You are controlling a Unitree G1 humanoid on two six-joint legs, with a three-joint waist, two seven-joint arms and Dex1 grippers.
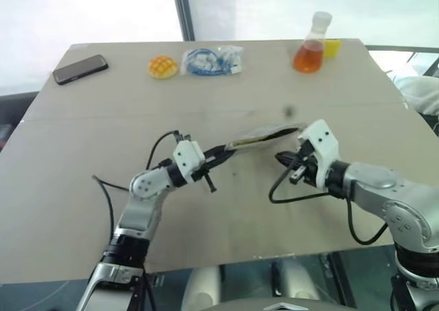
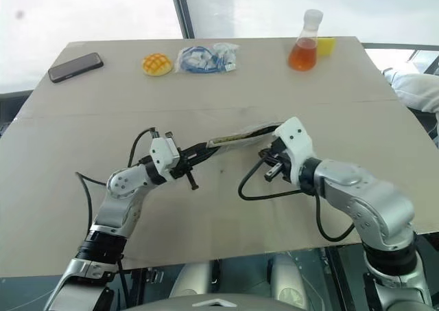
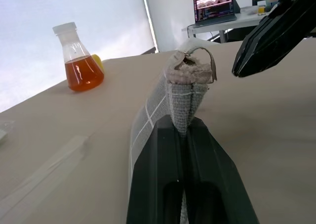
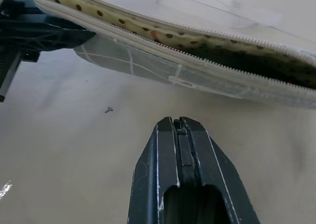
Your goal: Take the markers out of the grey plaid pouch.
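Note:
My left gripper (image 1: pixel 226 148) is shut on one end of the grey plaid pouch (image 1: pixel 264 136) and holds it off the table (image 1: pixel 82 160), roughly level. In the left wrist view its fingers (image 3: pixel 163 155) pinch the pouch's (image 3: pixel 183 88) seam. The pouch's (image 4: pixel 148 61) zip gapes, showing olive-yellow dotted lining (image 4: pixel 197 38). My right gripper (image 4: pixel 177 121) is shut and empty, just below and in front of the opening; in the left eye view my right gripper (image 1: pixel 282 158) sits under the pouch's far end. The markers are hidden.
Along the table's far edge lie a dark phone (image 1: pixel 80 68), a yellow bun-shaped object (image 1: pixel 163 66), a clear bag with blue cable (image 1: pixel 211 60) and a flask of orange liquid (image 1: pixel 310 50) beside a small yellow item (image 1: pixel 332 47).

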